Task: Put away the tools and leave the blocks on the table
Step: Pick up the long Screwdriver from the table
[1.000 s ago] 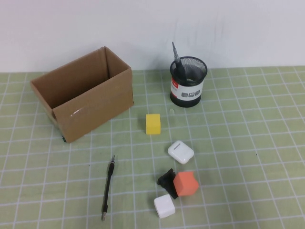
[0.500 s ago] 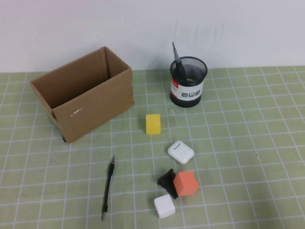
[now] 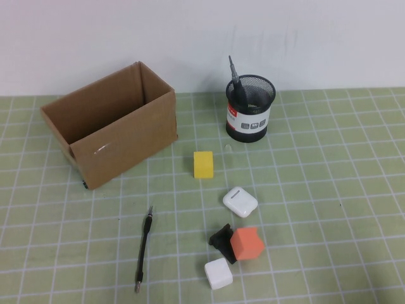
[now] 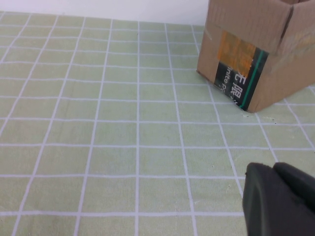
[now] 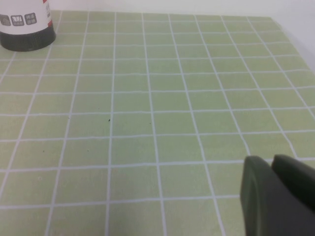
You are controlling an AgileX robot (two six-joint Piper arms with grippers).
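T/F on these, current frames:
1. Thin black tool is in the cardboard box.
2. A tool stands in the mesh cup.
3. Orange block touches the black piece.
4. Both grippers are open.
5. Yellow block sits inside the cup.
1. False. The thin black tool lies on the mat, nearer than the cardboard box.
2. True. A tool stands in the mesh cup.
3. True. The orange block touches the black piece.
4. False. The left gripper and right gripper are shut, parked over bare mat.
5. False. The yellow block sits on the mat.
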